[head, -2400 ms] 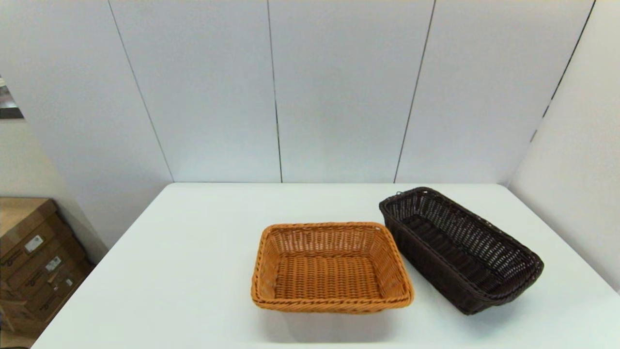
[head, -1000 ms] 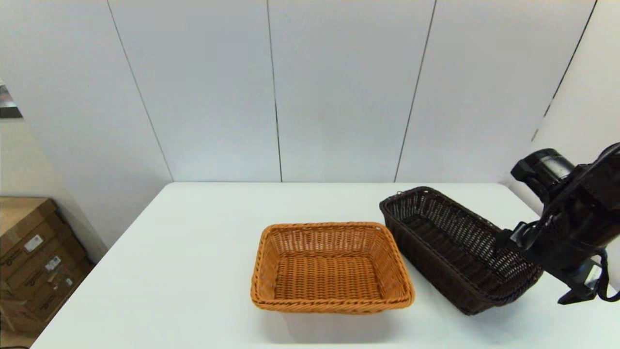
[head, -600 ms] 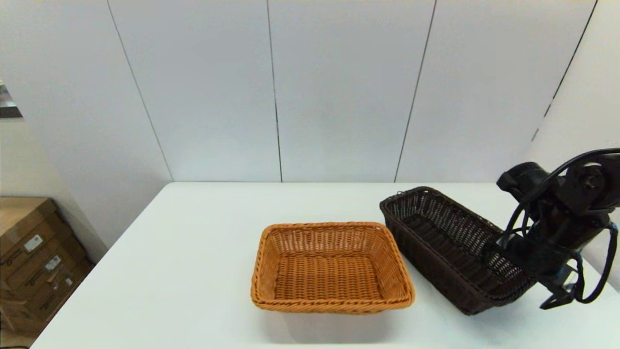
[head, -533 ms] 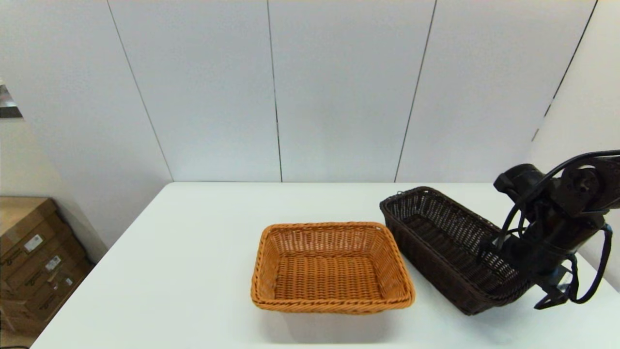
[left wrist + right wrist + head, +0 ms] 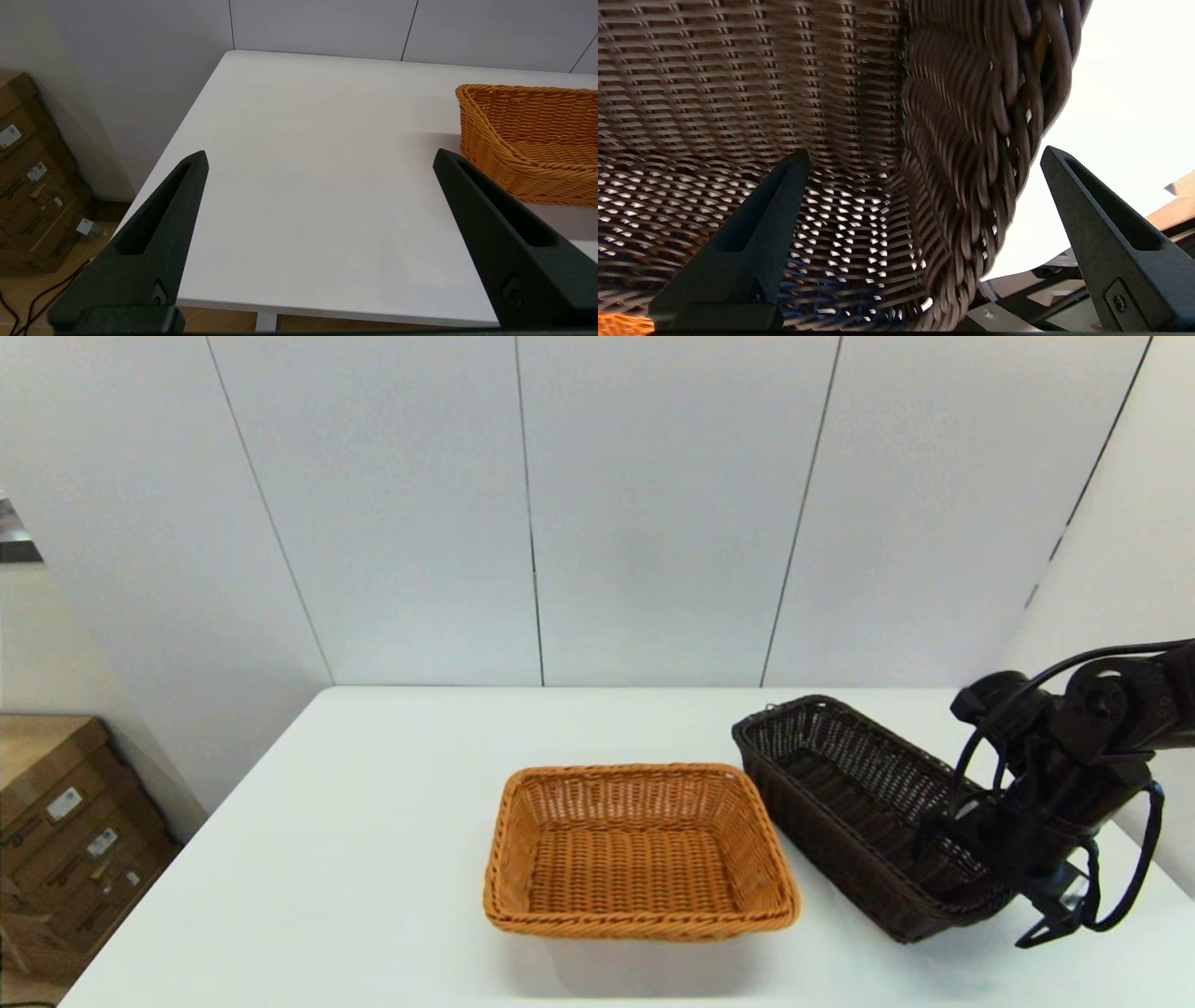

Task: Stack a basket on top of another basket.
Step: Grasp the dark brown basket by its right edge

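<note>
Head view: white table [image 5: 373,859] against grey panelled wall [image 5: 653,504]. Orange-tan basket [image 5: 639,851] near table centre, flat on the surface, long rim facing the robot. Dark brown basket [image 5: 859,803] just beside it on the right, set at an angle, far end toward the wall, near end toward the table's right edge; narrow gap between the two, not touching. Right gripper [image 5: 971,859] down at the dark basket's near right end, black wrist and looped cable above and behind it; one finger looks dipped inside the basket, exact contact with the rim cannot be told here. Cardboard boxes [image 5: 65,831] on the floor off the table's left side. Left wrist view: left gripper [image 5: 320,156] parked raised off the table's near left corner, fingers [image 5: 159,224] spread wide, nothing between them; bare tabletop ahead, corner of the orange-tan basket at the side, boxes on the floor. Right wrist view: right gripper's fingers spread wide, straddling the dark basket's end wall and braided rim; one finger [image 5: 752,233] inside against the woven interior, the other outside over white table. Rim between the two, not clamped; touch on either finger cannot be told.
</note>
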### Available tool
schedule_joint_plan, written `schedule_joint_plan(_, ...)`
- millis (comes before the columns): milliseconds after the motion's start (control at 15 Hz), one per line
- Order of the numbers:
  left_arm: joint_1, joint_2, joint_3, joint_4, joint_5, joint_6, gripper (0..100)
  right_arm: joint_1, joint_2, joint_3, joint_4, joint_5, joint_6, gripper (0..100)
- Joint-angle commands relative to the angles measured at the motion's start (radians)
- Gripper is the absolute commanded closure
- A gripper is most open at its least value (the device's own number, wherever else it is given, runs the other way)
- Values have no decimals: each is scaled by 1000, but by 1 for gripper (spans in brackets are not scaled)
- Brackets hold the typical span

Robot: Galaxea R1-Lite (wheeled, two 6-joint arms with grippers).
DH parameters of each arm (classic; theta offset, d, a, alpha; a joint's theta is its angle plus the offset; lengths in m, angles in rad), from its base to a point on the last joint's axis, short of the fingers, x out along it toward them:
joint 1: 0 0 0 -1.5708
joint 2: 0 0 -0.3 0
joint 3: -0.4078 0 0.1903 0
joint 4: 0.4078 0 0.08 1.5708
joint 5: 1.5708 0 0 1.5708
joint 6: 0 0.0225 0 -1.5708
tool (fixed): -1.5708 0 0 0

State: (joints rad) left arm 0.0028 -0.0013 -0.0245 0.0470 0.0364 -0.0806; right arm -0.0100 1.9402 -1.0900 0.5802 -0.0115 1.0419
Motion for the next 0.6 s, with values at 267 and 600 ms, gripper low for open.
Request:
schedule_joint_plan(267,0,0,0,1,0,-2,0,-33,13,12,-19,25,4,0)
schedule_joint_plan(600,0,0,0,1,0,-2,0,-42,23,10,-20,54,1,100)
